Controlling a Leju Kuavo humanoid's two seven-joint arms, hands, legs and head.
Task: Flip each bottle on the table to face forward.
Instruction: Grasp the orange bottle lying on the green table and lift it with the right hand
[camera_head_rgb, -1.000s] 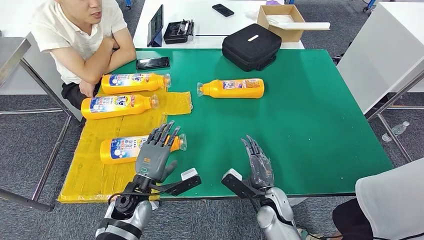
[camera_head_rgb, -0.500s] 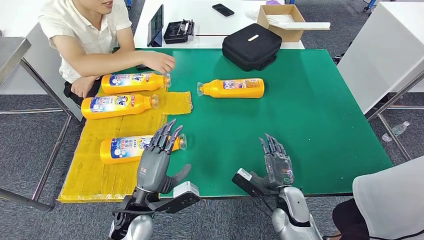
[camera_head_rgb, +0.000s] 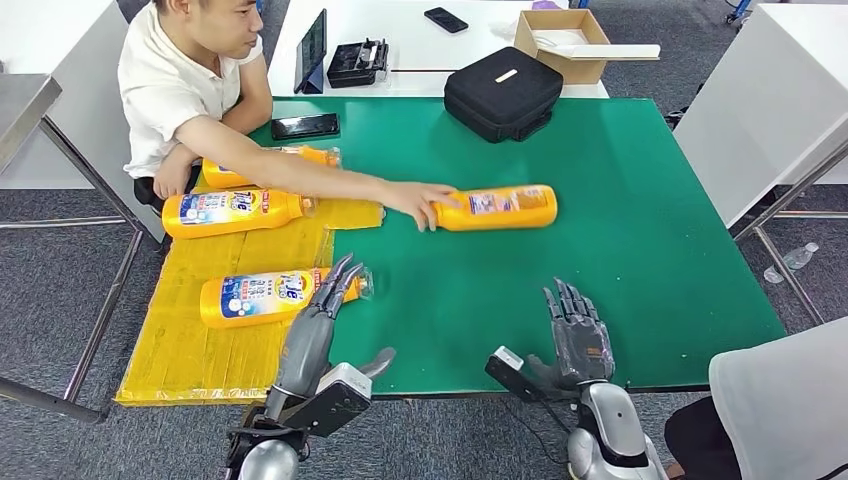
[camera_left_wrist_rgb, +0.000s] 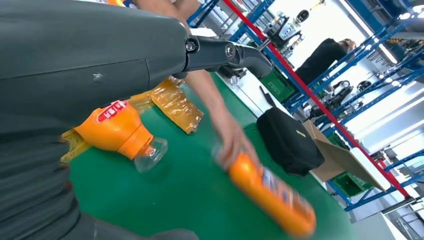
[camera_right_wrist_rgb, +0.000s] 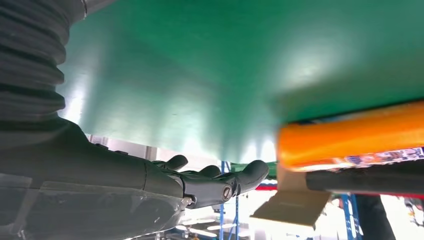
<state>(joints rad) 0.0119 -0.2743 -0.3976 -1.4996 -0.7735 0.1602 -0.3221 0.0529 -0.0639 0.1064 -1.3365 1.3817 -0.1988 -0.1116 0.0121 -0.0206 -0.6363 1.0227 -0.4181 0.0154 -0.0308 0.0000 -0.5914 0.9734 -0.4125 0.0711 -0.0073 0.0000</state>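
Four orange bottles are lying on their sides on the green desk (camera_head_rgb: 640, 240), all with long axes running roughly left to right across it. Three are sitting on the yellow mat (camera_head_rgb: 200, 340) at the left side. The nearest bottle (camera_head_rgb: 262, 296) is pointing its clear cap to the right, label showing. The middle bottle (camera_head_rgb: 232, 211) is likewise pointing its cap to the right. The far bottle (camera_head_rgb: 305, 155) is partly hidden behind a person's arm; its cap end is showing at the right.

The fourth bottle (camera_head_rgb: 497, 207) is lying off the mat near the desk's centre, base to the right, slightly tilted. The person's hand (camera_head_rgb: 420, 200) is covering its left, cap end; in the left wrist view this bottle is blurred.

The left hand (camera_head_rgb: 318, 322) is hanging edge-on over the near desk edge, fingers (camera_head_rgb: 338, 280) straight and close together, tips well above the nearest bottle's cap end, holding nothing. The right hand (camera_head_rgb: 578, 335) is hovering at the near edge, well apart from every bottle, fingers (camera_head_rgb: 570, 300) extended and slightly spread, holding nothing.

Also lying on the desk: one black case (camera_head_rgb: 503, 92) at the far side, one dark phone (camera_head_rgb: 306, 126) by the person.
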